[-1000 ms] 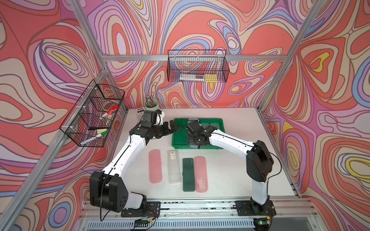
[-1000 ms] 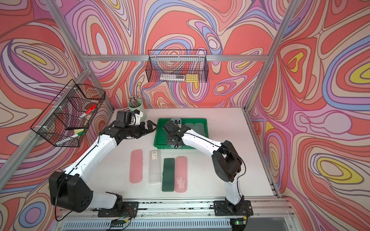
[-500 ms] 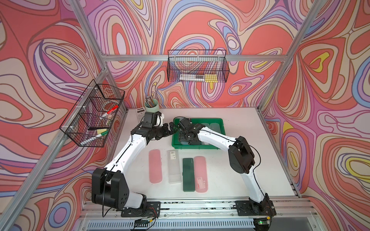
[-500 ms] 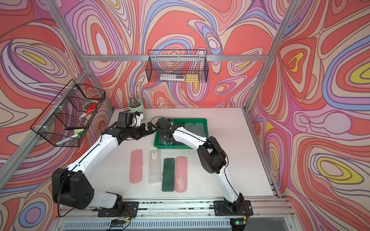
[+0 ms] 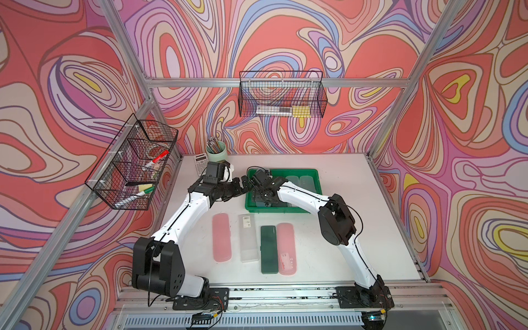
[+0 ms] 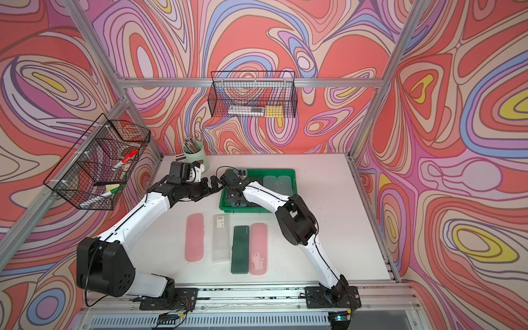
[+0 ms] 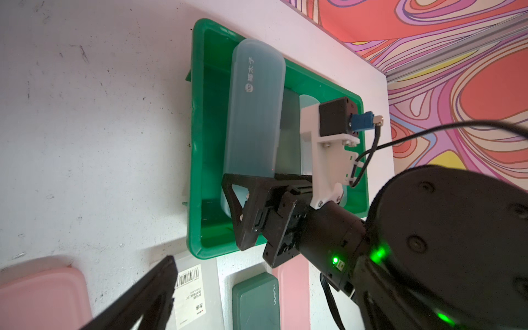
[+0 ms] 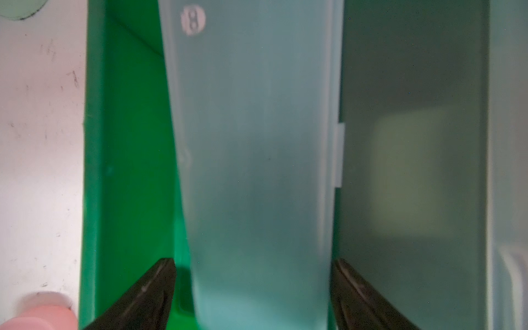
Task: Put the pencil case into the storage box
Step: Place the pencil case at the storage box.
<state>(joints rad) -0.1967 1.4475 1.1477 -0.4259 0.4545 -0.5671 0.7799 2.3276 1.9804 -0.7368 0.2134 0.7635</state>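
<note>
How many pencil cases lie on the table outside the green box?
4, in a row before the storage box: pink case, clear barcoded case, dark green case, second pink case beside it. None looks hidden.

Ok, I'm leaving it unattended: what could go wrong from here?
The blue pencil case looks slanted in the storage box, its far end seemingly over the rim; it may not settle flat.
The right gripper straddles it with open jaws; withdrawing could snag it.
The left gripper sits close beside the right one; they could collide.
</note>
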